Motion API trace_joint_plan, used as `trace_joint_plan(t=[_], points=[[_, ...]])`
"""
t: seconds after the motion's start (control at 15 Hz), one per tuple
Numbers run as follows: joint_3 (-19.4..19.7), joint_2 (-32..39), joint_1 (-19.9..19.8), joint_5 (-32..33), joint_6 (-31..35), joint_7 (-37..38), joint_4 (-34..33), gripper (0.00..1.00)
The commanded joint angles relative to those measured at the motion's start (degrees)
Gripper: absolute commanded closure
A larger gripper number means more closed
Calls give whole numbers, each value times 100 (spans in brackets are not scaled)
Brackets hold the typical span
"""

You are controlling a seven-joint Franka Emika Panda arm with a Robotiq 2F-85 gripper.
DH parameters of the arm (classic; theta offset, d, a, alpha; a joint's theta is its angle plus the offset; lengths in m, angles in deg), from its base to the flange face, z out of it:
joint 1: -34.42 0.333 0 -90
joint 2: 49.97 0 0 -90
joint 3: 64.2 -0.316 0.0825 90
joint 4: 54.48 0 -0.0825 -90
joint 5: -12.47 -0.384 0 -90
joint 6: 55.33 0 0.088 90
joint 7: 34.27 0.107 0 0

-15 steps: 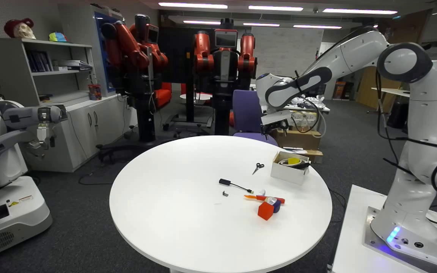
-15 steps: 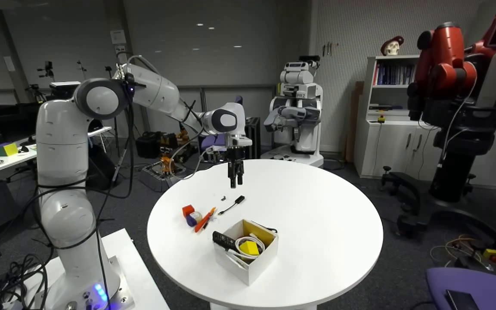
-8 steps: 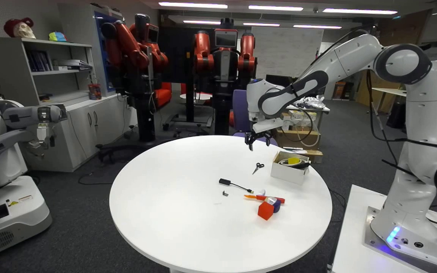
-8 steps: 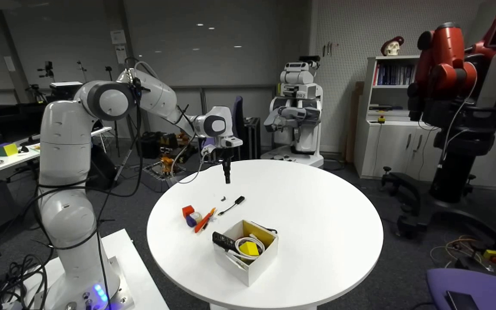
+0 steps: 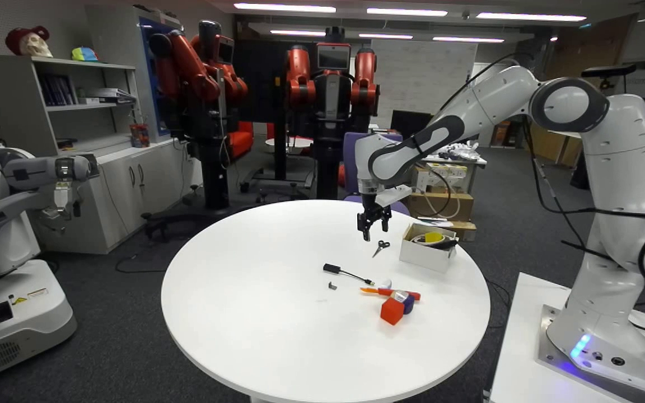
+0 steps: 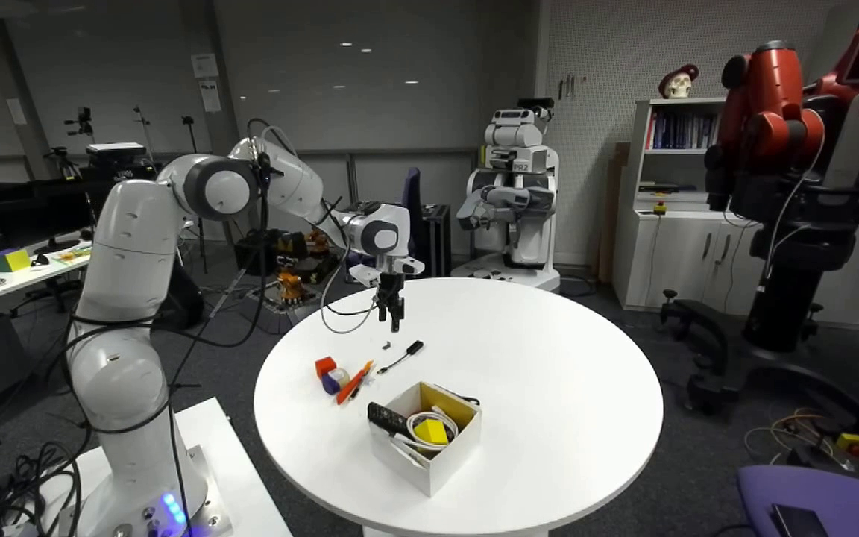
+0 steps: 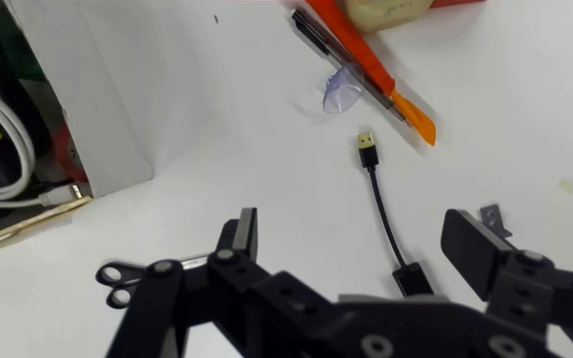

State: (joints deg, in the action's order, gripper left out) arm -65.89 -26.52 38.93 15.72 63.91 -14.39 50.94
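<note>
gripper (image 7: 350,223): spread, holds nothing | wrist-view positions from gripper: adapter (image 7: 411,278) 1 to 5 o'clock, scissors (image 7: 131,272) 8 o'clock, box (image 7: 95,124) 10 o'clock | risk: sideways drift during lowering could strike scissors

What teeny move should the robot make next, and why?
Maybe ease the gripper down a little: its jaws stand open and empty above the table, and in the wrist view the black cable shows between them.
</note>
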Motion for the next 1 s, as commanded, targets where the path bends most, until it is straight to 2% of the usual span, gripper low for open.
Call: trace_joint_plan(t=[0.0,0.6,0.93], points=[[45,506,101,55,117,-330,-382,0],[93,748,209,-2,93,-203,-499,0],[-52,994,97,-296,785,-572,-520,0]])
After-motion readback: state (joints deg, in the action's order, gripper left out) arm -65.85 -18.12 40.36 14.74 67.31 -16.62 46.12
